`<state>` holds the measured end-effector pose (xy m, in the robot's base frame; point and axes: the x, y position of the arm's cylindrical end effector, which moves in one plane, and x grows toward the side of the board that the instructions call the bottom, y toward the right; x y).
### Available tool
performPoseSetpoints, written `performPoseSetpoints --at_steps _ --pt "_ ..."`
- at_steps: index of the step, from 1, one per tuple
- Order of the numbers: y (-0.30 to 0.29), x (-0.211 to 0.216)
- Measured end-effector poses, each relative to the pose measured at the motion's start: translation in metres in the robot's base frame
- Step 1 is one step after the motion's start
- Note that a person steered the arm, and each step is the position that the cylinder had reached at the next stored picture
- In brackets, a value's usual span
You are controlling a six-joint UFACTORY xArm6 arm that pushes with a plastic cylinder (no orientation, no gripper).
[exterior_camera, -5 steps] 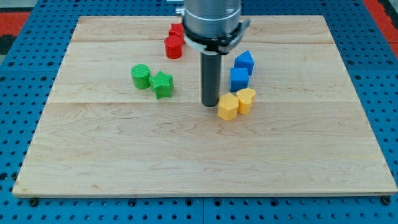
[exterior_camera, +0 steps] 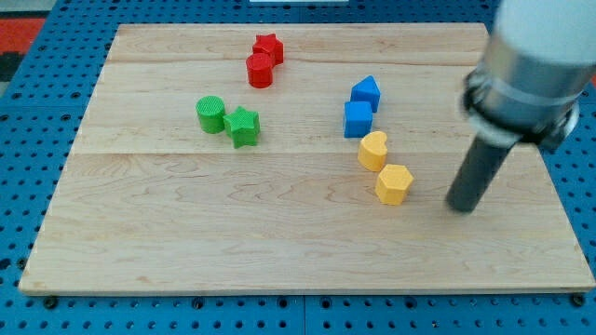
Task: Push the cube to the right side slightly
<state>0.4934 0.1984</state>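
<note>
The blue cube [exterior_camera: 358, 119] sits right of the board's middle, touching a blue wedge-topped block [exterior_camera: 366, 92] above it. Below the cube lies a yellow heart-shaped block [exterior_camera: 372, 151], and lower right of that a yellow hexagonal block [exterior_camera: 394, 183]. My tip [exterior_camera: 460, 208] rests on the wooden board [exterior_camera: 279, 242] at the view's right, well right of and below the blue cube, and just right of the yellow hexagon, not touching it.
A red star [exterior_camera: 269, 47] and red cylinder [exterior_camera: 260, 71] sit near the view's top. A green cylinder [exterior_camera: 211, 113] and green star [exterior_camera: 243, 127] sit left of centre. Blue pegboard [exterior_camera: 28, 140] surrounds the board.
My tip moved from left of the yellow blocks far to the view's right and down. The yellow hexagon shifted right and down; the yellow heart shifted slightly right. The blue cube has not moved.
</note>
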Motion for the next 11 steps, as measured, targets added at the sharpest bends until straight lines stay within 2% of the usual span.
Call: performPoseSetpoints --at_steps 1,2,5,6,7,9,11 --pt "0.003 -0.094" --pt "-0.018 -0.146" --pt "-0.090 -0.164" --pt "-0.092 -0.180" --pt "-0.125 -0.191" --pt "-0.140 -0.194" --pt "-0.166 -0.146"
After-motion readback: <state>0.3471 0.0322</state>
